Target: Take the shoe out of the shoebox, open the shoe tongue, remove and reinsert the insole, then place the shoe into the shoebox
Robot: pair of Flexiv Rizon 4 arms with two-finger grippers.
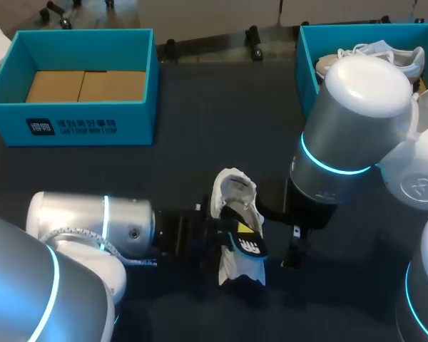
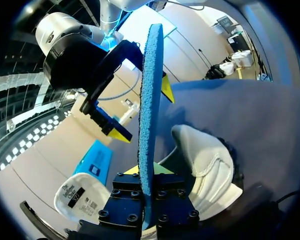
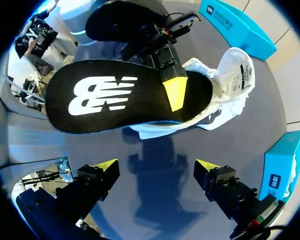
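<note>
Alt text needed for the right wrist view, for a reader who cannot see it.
The left claw grips a black insole with a white logo, holding it just over the white shoe on the dark table. The right claw hangs open and empty, facing the insole's printed side.

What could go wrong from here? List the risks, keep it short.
1. The left pincer grips the insole near one end; the long free part may flex and miss the opening.
2. The shoe lies unheld, the right pincer open and apart; it may slide when pushed.
</note>
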